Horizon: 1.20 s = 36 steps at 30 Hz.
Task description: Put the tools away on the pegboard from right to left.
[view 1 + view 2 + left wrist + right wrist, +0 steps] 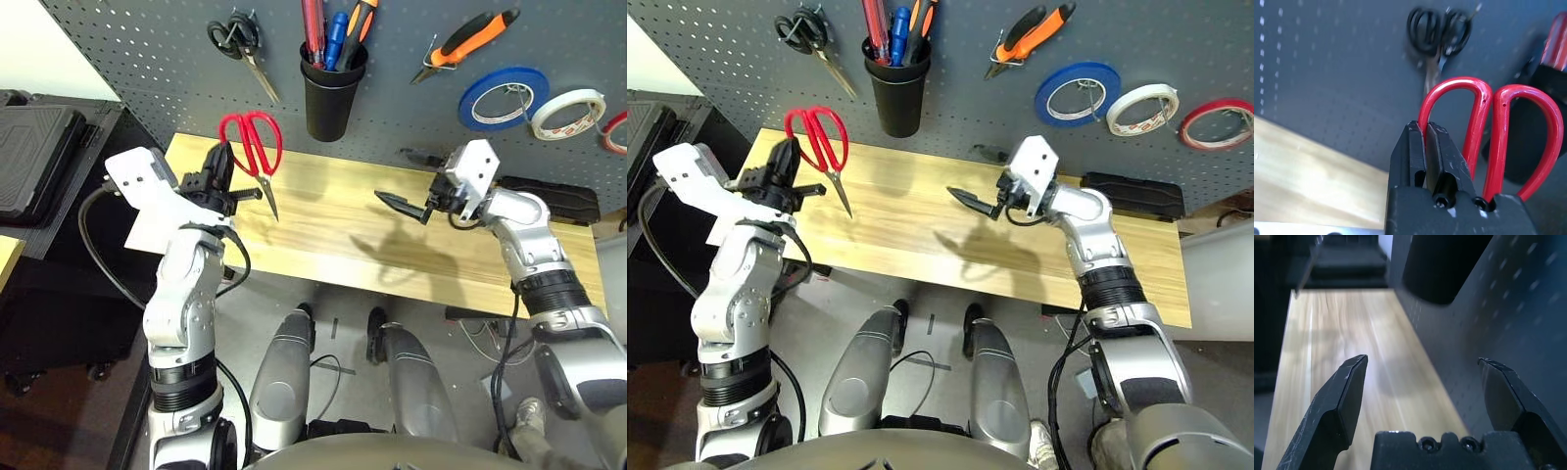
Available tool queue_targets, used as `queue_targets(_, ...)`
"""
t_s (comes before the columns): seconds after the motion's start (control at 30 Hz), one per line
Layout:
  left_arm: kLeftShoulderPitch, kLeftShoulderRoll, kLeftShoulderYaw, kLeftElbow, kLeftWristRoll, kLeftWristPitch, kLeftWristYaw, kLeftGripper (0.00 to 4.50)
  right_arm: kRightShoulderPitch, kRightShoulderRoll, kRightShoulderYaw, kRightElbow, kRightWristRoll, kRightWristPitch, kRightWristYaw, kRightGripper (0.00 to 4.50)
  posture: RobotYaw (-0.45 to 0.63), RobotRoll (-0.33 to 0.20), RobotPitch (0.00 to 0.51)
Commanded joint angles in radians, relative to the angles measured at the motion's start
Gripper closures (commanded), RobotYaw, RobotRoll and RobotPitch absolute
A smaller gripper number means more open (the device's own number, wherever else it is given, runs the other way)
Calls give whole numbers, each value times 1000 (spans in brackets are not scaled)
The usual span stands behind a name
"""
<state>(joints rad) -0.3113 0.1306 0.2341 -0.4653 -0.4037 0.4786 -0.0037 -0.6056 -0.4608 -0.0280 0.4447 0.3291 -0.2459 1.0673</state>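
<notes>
My left gripper (pixel 219 164) is shut on one handle loop of the red-handled scissors (pixel 253 142). It holds them above the table's left end, loops up towards the pegboard (pixel 147 59) and blades pointing down. In the left wrist view the red loops (pixel 1488 132) rise beside my closed fingers (pixel 1425 147). My right gripper (pixel 404 178) hangs open and empty over the middle of the table. On the pegboard hang the orange-and-black pliers (pixel 470 39) and the red tape ring (pixel 1218 124). A red-handled screwdriver (pixel 313 29) stands in the black cup (pixel 331 93).
Black-handled scissors (pixel 240 44) hang at the pegboard's upper left, just above the held red ones. Blue tape (pixel 503 98) and white tape (pixel 566 113) hang right of the pliers. The wooden table (pixel 343 245) carries a black flat object (pixel 1132 194) at its back right. A black case (pixel 34 147) lies to the left.
</notes>
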Motion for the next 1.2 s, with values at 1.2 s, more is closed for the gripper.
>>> queue_targets(1.2,-362,126,102,344,15,-27,41,4462,-133,-129,-143,-302,253,496,-16,0,240,0,286)
